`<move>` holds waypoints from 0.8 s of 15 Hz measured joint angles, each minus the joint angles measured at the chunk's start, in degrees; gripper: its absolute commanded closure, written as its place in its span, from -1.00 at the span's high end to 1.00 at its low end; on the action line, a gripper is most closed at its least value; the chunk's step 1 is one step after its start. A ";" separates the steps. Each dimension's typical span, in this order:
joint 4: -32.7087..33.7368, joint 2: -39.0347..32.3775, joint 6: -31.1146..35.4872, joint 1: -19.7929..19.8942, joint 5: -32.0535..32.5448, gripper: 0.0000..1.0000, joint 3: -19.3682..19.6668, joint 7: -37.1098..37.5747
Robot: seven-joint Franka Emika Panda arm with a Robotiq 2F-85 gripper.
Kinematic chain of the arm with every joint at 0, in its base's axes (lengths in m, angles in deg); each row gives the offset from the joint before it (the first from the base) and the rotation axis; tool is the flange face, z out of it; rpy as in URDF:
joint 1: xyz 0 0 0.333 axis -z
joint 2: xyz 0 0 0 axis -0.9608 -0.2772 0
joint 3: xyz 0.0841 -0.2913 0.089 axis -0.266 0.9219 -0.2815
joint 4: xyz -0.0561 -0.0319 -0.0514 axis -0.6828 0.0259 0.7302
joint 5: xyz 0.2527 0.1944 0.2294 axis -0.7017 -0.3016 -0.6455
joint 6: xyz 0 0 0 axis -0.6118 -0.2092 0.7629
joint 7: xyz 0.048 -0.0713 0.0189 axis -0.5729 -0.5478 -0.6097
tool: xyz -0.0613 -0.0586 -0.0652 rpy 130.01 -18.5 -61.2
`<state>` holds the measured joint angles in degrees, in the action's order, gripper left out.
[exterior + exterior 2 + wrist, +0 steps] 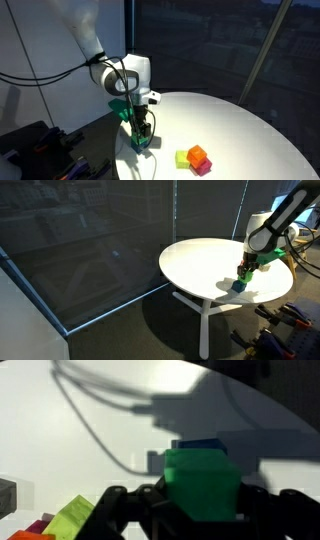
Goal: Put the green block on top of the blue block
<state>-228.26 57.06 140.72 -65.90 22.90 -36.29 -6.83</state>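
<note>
The pincer (pixel 200 498) is closed on the green block (pixel 201 482), one finger on each side of it, and the cube fills the gap between them in the wrist view. Just past the held cube's far edge a strip of the blue block (pixel 200 446) shows. It sits under and slightly beyond the pincer, nearly in line with it. In an exterior view the green block (pixel 245 274) is low over the blue block (pixel 239 285), near the rim of the round white worktop (pixel 200 260). Whether the two cubes already touch I cannot tell.

The coming move likely turns on that small offset: a slight shift toward the blue cube, then straight down. Both cubes look square to each other, so no turn seems needed.

Off to one side, well apart from the pincer, a yellowish cube (pixel 184 157), an orange cube (pixel 197 153) and a magenta cube (pixel 203 167) lie clustered together.
</note>
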 measured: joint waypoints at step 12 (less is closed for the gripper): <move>1.58 -2.45 0.00 -0.01 0.00 0.93 0.01 0.02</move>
<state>-226.68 54.62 140.72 -65.92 22.89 -36.27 -6.81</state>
